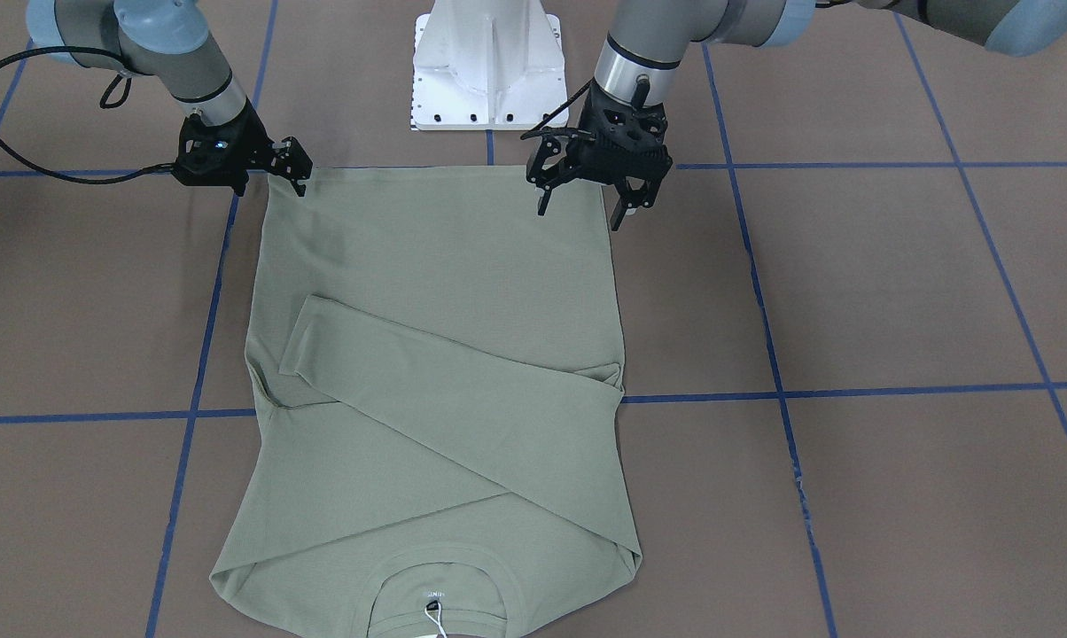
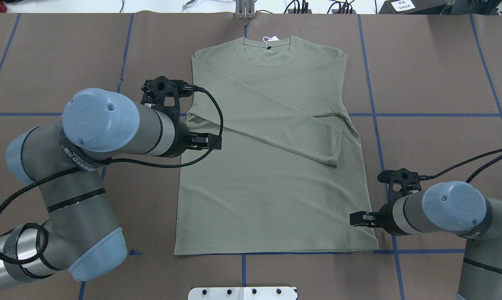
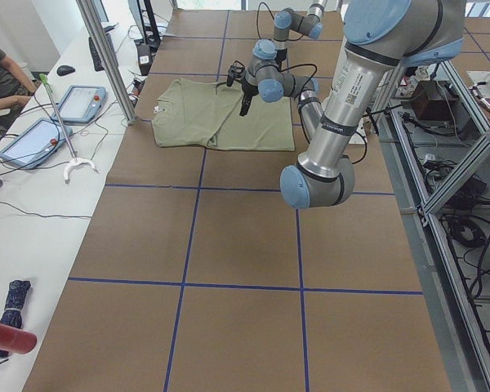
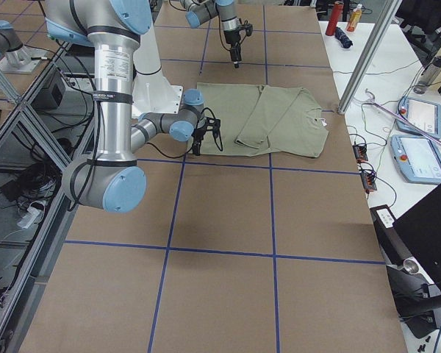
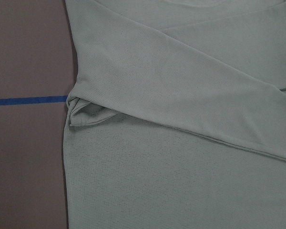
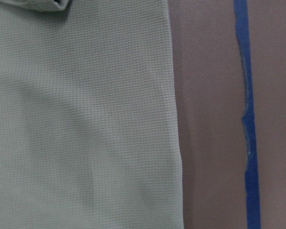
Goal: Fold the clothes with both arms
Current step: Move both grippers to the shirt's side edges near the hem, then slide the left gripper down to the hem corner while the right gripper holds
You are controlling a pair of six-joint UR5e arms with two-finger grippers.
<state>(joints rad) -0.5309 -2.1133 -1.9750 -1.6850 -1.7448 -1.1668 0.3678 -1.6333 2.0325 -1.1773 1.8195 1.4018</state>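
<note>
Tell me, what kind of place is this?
Probably a robot lab: a left arm and a right arm reach over a shirt on a table taped with blue lines, with control tablets on a side bench.

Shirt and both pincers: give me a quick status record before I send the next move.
shirt: flat on the table, hem toward the white pedestal
sleeves: both folded across the chest, one cuff on top
left pincer: open, raised, by the shirt's edge on its side
right pincer: low at a hem corner, open
body fold: not yet done
</note>
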